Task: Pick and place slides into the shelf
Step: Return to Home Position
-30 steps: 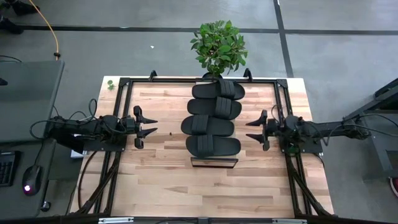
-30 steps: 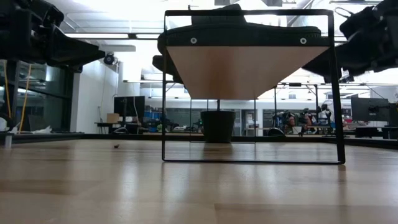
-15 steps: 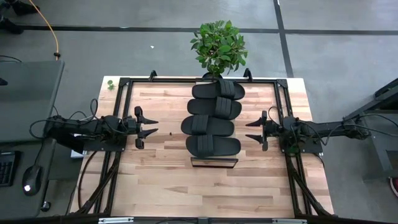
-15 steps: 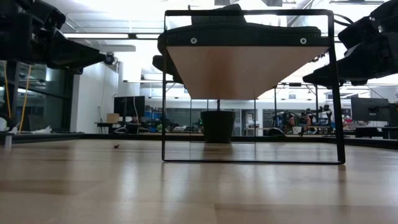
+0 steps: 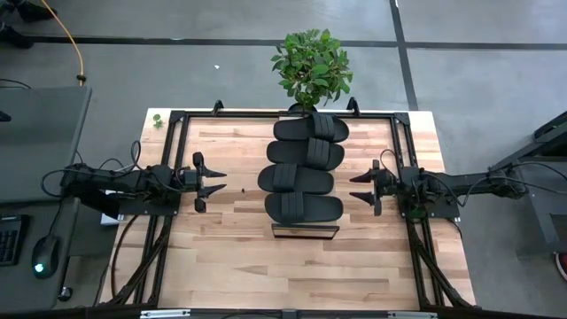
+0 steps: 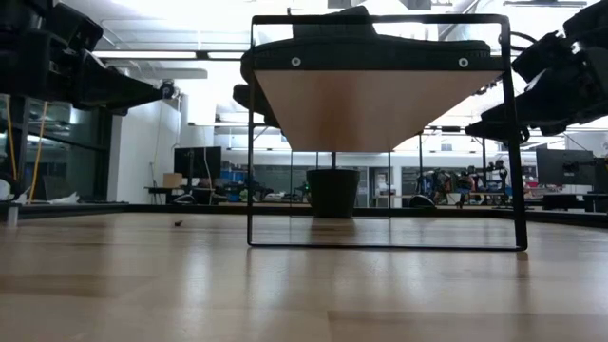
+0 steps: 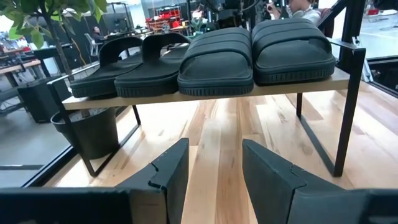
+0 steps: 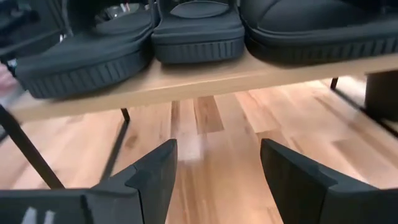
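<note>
Several black slides (image 5: 303,167) lie side by side on the raised light-wood shelf (image 6: 375,104), soles flat on its board; they also show in the left wrist view (image 7: 217,59) and the right wrist view (image 8: 199,31). The shelf stands on a thin black frame at the table's middle. My left gripper (image 5: 217,182) hovers open to the shelf's left, fingers pointing at it. My right gripper (image 5: 359,188) hovers open to its right, also facing it. Neither touches anything.
A potted green plant (image 5: 311,64) stands at the table's far edge behind the shelf. Black frame rails (image 5: 168,159) run along the table's left and right sides. Bare butcher-block tabletop (image 5: 301,266) lies on the near side and under the shelf.
My right gripper has come down a little and tipped slightly downward. My left gripper has also sunk very slightly. The slides and the shelf have stayed still.
</note>
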Controlling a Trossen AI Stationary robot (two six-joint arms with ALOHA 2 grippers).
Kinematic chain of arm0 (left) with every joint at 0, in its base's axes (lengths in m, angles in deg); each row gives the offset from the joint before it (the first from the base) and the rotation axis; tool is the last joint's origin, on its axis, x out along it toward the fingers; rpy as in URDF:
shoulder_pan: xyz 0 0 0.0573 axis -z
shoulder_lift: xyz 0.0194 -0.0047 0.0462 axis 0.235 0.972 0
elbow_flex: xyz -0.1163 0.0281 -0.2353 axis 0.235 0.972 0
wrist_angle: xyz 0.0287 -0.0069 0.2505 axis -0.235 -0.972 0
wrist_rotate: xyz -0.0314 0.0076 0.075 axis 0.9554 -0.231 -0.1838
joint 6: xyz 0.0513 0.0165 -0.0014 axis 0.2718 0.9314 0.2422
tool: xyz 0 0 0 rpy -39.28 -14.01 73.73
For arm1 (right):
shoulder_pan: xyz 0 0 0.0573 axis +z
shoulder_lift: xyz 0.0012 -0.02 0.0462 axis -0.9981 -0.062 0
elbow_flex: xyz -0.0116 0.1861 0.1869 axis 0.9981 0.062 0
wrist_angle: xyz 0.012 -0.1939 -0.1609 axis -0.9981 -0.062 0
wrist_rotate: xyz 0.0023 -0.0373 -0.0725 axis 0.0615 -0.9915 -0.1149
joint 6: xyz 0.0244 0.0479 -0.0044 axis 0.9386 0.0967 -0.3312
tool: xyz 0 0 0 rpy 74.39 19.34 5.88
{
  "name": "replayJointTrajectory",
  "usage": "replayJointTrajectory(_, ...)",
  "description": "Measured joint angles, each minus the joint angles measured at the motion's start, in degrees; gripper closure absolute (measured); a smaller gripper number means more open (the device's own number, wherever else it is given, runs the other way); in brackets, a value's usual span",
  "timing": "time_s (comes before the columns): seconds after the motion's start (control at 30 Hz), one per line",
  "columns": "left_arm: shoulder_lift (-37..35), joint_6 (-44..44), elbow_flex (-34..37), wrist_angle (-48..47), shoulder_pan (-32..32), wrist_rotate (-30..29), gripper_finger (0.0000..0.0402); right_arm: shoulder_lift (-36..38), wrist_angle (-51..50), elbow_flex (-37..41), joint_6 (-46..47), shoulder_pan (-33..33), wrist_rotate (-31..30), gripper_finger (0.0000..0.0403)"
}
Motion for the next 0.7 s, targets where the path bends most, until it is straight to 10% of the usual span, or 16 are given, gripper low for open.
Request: replayJointTrajectory(0.7,0.0,-0.6,0.0,0.0,0.0,0.0,0.0268,0.0,-0.1,0.0,5.5,0.0,0.0,0.0181)
